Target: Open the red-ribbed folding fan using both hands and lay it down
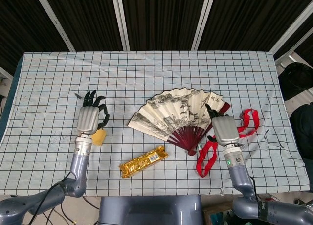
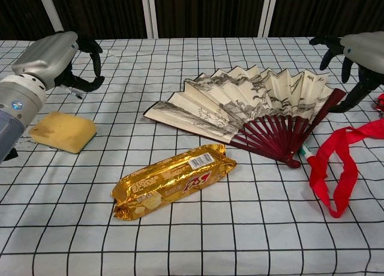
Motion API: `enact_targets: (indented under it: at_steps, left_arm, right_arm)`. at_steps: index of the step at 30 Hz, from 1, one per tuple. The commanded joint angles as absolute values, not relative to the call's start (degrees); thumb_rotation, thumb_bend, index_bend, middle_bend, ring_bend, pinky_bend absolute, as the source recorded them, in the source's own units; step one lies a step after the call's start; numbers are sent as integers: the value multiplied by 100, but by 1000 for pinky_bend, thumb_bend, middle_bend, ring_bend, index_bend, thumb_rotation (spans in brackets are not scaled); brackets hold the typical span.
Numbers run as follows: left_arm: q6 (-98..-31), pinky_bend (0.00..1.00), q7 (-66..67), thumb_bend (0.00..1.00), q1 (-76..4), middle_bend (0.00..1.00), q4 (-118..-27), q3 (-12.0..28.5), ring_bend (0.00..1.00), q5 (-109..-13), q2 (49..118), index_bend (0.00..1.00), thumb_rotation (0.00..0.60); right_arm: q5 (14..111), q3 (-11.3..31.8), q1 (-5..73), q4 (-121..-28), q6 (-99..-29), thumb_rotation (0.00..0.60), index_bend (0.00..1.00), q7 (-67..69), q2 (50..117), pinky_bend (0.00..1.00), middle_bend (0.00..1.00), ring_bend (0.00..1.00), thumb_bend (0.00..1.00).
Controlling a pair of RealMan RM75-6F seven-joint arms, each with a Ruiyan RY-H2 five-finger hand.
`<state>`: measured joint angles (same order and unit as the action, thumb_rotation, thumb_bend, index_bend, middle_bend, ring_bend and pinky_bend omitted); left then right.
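Observation:
The folding fan (image 1: pixel 176 112) lies spread open and flat on the checked cloth, painted paper leaf up, its red ribs (image 1: pixel 192 136) meeting at a pivot toward the front right. In the chest view the fan (image 2: pixel 252 105) fills the middle right. My right hand (image 1: pixel 224 129) hovers just right of the ribs, fingers spread (image 2: pixel 354 54), one fingertip close to the fan's right guard rib; it holds nothing. My left hand (image 1: pixel 90 118) is far to the left of the fan, fingers loosely curved and apart (image 2: pixel 57 51), empty.
A yellow sponge (image 1: pixel 99 136) lies beside my left hand. A gold snack pack (image 2: pixel 174 180) sits in front of the fan. A red ribbon (image 2: pixel 336 168) loops at the right, and a green-white marker (image 2: pixel 304 150) pokes out under the fan's pivot.

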<state>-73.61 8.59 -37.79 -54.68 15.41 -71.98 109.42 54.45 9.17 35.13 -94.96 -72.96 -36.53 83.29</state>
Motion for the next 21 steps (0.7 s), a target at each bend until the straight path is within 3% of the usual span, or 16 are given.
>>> enact_targets:
  at_steps: [1, 9, 14, 19, 21]
  left_arm:
    - [-7319, 0, 903, 329, -3717, 204, -5574, 1495, 10, -7195, 10858, 577, 600]
    - [-7493, 0, 1010, 86, -3396, 99, -6301, 1301, 1, -7389, 10196, 376, 600]
    - [-7727, 0, 1162, 33, -2991, 47, -7312, 1075, 1, -7552, 9275, 269, 600]
    - [-8017, 0, 1403, 0, -2447, 1, -8403, 741, 0, -7658, 8170, 76, 600]
    - [-8161, 0, 1434, 0, -2239, 0, -8728, 637, 0, -7683, 7807, 61, 600]
  right_arm:
    - [5160, 869, 3490, -9752, -7226, 600, 0, -3977, 8202, 356, 71, 247, 3]
    - [5451, 803, 3341, -9823, -7383, 600, 0, -3874, 7939, 344, 50, 234, 0]
    - [5828, 757, 3108, -9943, -7553, 600, 0, -3505, 7525, 315, 50, 218, 0]
    - [6238, 581, 2711, -10175, -7779, 600, 0, -3020, 6961, 257, 38, 181, 0]
    - [6395, 485, 2526, -10232, -7888, 600, 0, -2806, 6772, 254, 34, 172, 0]
